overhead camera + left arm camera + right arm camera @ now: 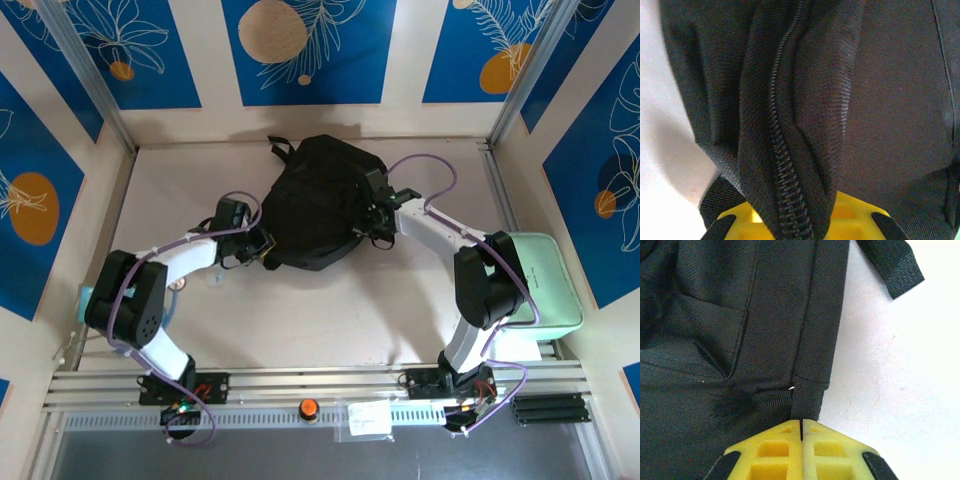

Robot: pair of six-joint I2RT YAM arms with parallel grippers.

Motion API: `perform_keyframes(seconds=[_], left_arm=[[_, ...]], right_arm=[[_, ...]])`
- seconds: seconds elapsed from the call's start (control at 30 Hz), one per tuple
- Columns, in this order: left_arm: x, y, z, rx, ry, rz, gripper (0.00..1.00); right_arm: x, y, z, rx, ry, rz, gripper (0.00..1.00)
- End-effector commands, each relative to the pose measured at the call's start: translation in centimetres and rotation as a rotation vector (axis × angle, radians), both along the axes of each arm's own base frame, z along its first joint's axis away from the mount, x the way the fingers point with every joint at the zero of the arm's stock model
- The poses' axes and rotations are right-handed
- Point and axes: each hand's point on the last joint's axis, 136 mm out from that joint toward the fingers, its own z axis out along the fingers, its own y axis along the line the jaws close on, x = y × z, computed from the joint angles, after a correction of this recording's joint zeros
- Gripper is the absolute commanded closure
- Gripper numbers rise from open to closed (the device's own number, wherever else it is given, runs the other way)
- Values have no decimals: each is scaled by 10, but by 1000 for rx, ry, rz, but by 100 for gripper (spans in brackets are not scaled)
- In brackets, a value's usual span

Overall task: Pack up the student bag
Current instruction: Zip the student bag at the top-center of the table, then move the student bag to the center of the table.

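Black student bag (315, 205) is lying toward 12 o'clock on the white table (330, 310). The left gripper (800, 222) is pinching its coarse woven zip ridge at 8 o'clock. The right gripper (801, 429), pads pressing together, is touching its 3 o'clock hem. Closed zip teeth are hiding the inside.

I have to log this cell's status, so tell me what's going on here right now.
Both arms are working on the black student bag lying on the table. The left arm's fingers grip a fold along its zipper. The right arm's fingers are pressed together on the bag's right edge, apparently pinching it. The mint-green case sits at the table's right side, not yet packed.
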Motion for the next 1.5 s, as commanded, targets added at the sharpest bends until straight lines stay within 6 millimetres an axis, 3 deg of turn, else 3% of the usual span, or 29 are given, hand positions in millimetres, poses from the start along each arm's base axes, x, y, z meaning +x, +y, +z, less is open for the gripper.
perform_keyframes(seconds=[0.0, 0.17, 0.33, 0.37, 0.43, 0.5, 0.57, 0.7, 0.8, 0.93, 1.07, 1.17, 1.33, 1.47], left_arm=[[-47, 7, -14, 114, 97, -124, 98], [-70, 17, -5, 221, 72, -256, 75], [-56, 17, 36, 261, -64, -304, 54], [-50, 20, 42, 286, -82, -286, 50], [-39, 23, 53, 323, -124, -271, 45], [-28, 22, 63, 349, -157, -265, 43], [-15, 9, 75, 325, -204, -280, 41], [6, -43, 90, 187, -304, -363, 38], [16, -69, 78, 159, -297, -420, 38], [21, -81, 46, 204, -201, -448, 39], [12, -83, 21, 221, -152, -464, 39], [-2, -75, 3, 228, -100, -454, 40], [-44, -57, -21, 212, -31, -434, 39], [-72, -42, -27, 225, -4, -414, 38]], right_arm=[[0, -24, 5, -72, -18, -68, 100], [-21, -29, 8, -24, -43, -52, 100], [-28, -33, 13, 58, -28, -29, 99], [-27, -31, 16, 78, -31, -22, 89], [-24, -30, 26, 111, -56, -23, 59], [-19, -24, 39, 158, -98, -1, 44], [-13, -19, 47, 191, -123, 6, 37], [3, -15, 50, 240, -126, -4, 31], [21, -17, 38, 270, -90, -29, 31], [43, -28, 13, 264, -20, -67, 33], [52, -26, -7, 249, 30, -40, 42], [49, -24, -25, 236, 73, -34, 46], [26, -18, -44, 238, 125, -25, 48], [3, -9, -52, 244, 149, -10, 51]])
